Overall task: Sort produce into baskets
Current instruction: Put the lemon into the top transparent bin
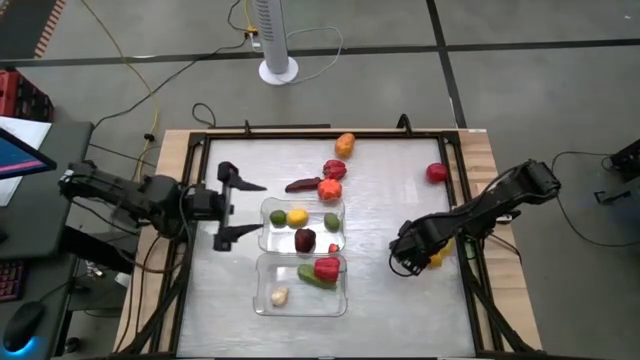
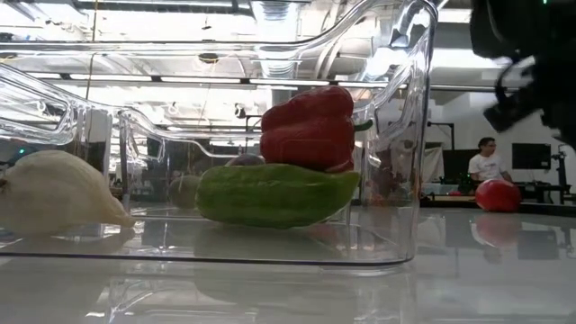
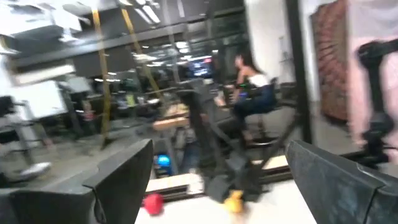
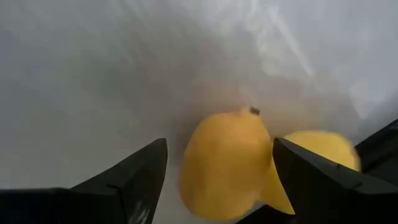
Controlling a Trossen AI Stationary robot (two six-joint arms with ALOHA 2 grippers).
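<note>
Two clear baskets stand one behind the other at the table's middle. The far basket (image 1: 268,208) holds a lemon, a lime and a dark red piece. The near basket (image 1: 262,300) holds a garlic bulb (image 2: 54,193), a cucumber (image 2: 274,193) and a red pepper (image 2: 310,126). My left gripper (image 1: 255,208) hangs open, level, left of the baskets, with nothing in it. My right gripper (image 1: 412,258) points down, open, at the table's right. Its fingers stand on either side of a yellow fruit (image 4: 227,165), and a second yellow piece (image 4: 320,149) lies beside that. My right gripper comes at the yellow fruit from above, one finger on each side. A gap shows at one finger (image 4: 140,177). Whether the other finger (image 4: 311,177) touches the fruit, I cannot tell. The fruit lies on the table.
Loose produce lies beyond the baskets: an orange piece (image 1: 345,145), a red piece (image 1: 335,170), a dark red chili (image 1: 303,185) and an orange-red piece (image 1: 330,190). A red ball (image 1: 436,173) sits at the far right. A black frame (image 1: 330,130) edges the table. A person (image 2: 486,162) sits in the room behind.
</note>
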